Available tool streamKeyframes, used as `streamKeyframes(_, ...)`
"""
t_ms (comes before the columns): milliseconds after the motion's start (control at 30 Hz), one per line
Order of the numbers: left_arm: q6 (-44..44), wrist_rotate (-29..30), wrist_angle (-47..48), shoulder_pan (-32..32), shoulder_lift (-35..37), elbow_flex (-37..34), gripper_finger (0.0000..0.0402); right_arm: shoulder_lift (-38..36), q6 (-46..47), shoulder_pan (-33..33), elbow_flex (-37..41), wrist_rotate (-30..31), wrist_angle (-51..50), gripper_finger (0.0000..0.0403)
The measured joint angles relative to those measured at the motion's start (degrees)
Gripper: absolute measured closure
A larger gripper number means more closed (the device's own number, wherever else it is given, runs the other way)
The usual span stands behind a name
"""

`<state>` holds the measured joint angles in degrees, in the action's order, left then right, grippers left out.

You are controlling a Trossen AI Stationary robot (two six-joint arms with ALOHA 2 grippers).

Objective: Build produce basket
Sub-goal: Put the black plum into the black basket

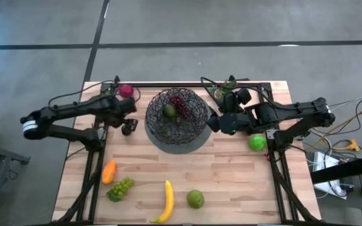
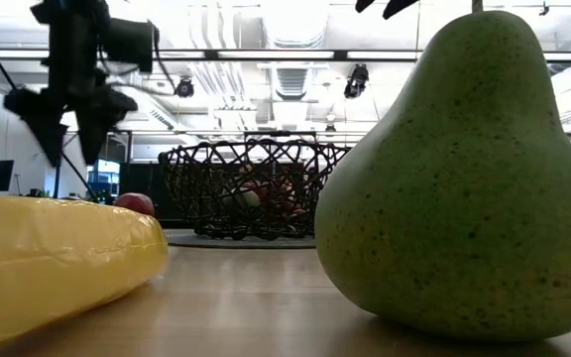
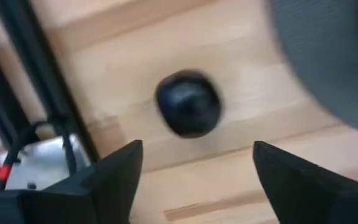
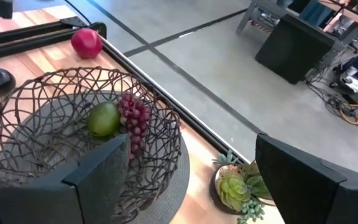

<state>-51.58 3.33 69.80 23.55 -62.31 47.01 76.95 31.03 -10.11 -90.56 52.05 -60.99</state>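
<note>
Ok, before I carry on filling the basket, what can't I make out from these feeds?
- Low view: pear and banana block most of the table.
- Left wrist view: the dark round object is blurred; cannot identify it.
- Low view: basket contents are obscured by its wire.
- High view: right gripper fingers too small.

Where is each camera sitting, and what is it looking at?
High: above, looking down on basket and both arms.
Low: on the tabletop, behind pear and banana; left hand hangs above.
Left wrist: looks past its open fingers at a black object.
Right wrist: right hand over the basket.
All but the left wrist show the basket.
</note>
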Motion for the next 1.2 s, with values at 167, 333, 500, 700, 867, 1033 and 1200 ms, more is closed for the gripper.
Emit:
streamKeyframes(167, -3.7, 0.1, -2.7, 0.0, -1.5, -5.1, 0.0087, -0.3, -0.2, 0.0, 0.0, 0.0, 0.0, 0.0074)
streamKeyframes(333, -5.3, 0.2, -9.8, 0.0, -2.7, -8.9, 0.0094, -0.3, -1.1, 0.0, 0.0, 0.0, 0.0, 0.0074)
streamKeyframes(500, -8.3, 3.9, -13.5, 0.0, -4.5, -11.6, 0.0108, -0.3, -1.2, 0.0, 0.0, 0.0, 0.0, 0.0074)
streamKeyframes(700, -8.1, 9.0, -14.8, 0.0, -7.1, -11.7, 0.0125, -0.3, -1.2, 0.0, 0.0, 0.0, 0.0, 0.0074)
streamKeyframes(867, -5.4, 9.1, -15.4, 0.0, -9.0, -11.8, 0.0159, -0.3, -1.2, 0.0, 0.0, 0.0, 0.0, 0.0074)
streamKeyframes(1033, -0.4, 7.5, -13.8, 0.0, -9.1, -10.8, 0.0202, -0.3, -1.2, 0.0, 0.0, 0.0, 0.0, 0.0074)
streamKeyframes(1200, 4.0, 2.2, -5.7, -0.3, -5.2, -2.6, 0.0205, -0.3, -1.2, 0.0, 0.0, 0.0, 0.0, 0.0074)
